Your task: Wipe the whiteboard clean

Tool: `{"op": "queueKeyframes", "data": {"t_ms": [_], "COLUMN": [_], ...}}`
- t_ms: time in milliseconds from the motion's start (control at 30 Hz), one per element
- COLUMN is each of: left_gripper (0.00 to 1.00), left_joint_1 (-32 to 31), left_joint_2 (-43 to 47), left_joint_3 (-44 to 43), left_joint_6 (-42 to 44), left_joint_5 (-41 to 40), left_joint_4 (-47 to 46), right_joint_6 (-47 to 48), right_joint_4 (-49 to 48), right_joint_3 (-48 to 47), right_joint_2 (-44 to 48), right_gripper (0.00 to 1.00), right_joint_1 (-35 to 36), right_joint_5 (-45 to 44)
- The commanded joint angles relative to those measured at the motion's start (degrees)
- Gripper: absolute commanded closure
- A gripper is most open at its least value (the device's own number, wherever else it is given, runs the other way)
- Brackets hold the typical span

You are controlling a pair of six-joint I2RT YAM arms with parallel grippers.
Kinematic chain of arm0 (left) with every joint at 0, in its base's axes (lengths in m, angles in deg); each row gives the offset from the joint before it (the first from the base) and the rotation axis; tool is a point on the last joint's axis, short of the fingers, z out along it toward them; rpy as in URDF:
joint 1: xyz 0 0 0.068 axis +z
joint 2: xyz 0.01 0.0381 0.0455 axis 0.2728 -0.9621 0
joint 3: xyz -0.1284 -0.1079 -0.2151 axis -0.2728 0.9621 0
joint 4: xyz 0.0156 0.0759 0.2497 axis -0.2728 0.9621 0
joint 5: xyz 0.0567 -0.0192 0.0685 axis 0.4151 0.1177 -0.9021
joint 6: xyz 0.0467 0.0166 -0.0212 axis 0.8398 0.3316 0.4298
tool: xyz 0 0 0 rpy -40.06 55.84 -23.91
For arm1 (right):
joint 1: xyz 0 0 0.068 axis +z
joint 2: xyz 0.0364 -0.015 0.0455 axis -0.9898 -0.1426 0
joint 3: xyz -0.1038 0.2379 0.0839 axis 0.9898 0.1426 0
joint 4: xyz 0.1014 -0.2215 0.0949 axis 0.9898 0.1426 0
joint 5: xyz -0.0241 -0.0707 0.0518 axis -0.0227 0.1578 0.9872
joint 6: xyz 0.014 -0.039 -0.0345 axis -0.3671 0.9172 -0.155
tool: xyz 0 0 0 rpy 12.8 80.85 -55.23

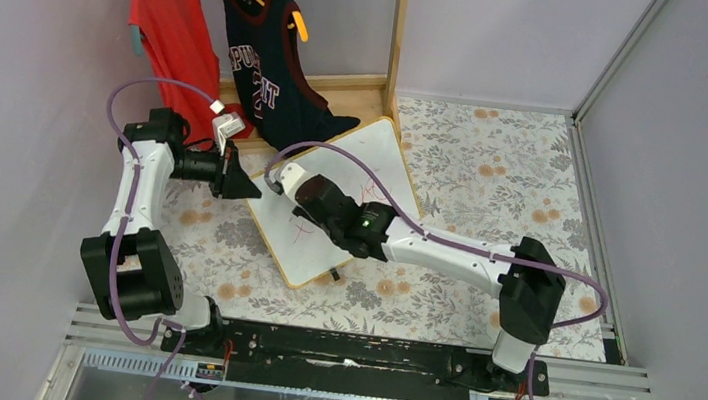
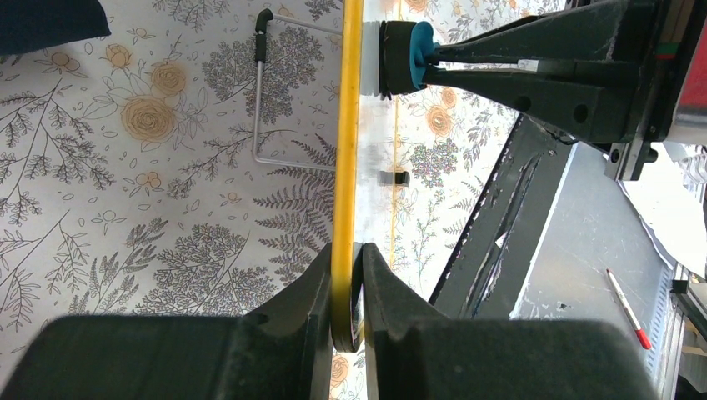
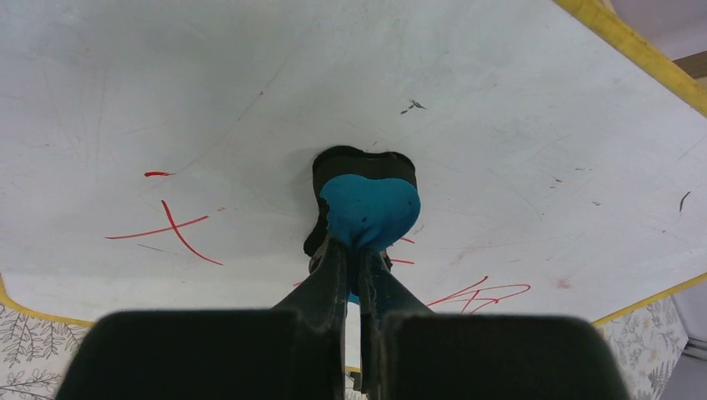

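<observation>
Whiteboard (image 1: 360, 155) edge sits clamped in your left gripper (image 2: 348, 275); your right gripper (image 3: 354, 258) pinches the blue eraser (image 3: 368, 208) against it, red marks (image 3: 175, 229) at its 8 o'clock.

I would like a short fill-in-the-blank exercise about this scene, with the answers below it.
1. The jaws of the right gripper hold a ___ eraser.
2. The marks on the whiteboard are ___.
3. The jaws of the left gripper clamp the whiteboard's ___.
Missing words: blue, red, edge.
</observation>
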Motion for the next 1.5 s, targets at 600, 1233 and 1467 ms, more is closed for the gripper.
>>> {"op": "queueKeyframes", "data": {"t_ms": [600, 1233, 1467], "left_gripper": [1.0, 1.0, 1.0], "left_joint_1": [-0.47, -0.46, -0.45], "left_joint_2": [0.71, 0.79, 0.67], "left_joint_3": [2.06, 2.48, 2.46], "left_joint_6": [4.6, 4.67, 4.5], "left_joint_5": [-6.85, -7.29, -7.41], "left_joint_4": [-0.31, -0.37, -0.37], "right_joint_6": [-3.09, -0.62, -3.47], "right_joint_4": [0.69, -5.48, -3.04], "right_joint_3": [-4.44, 6.88, 5.35], "right_joint_2": [-6.32, 5.62, 2.62], "right_gripper": [1.0, 1.0, 1.0], "right_joint_1": [9.91, -1.42, -0.99], "right_joint_5": [1.59, -2.11, 2.9]}}
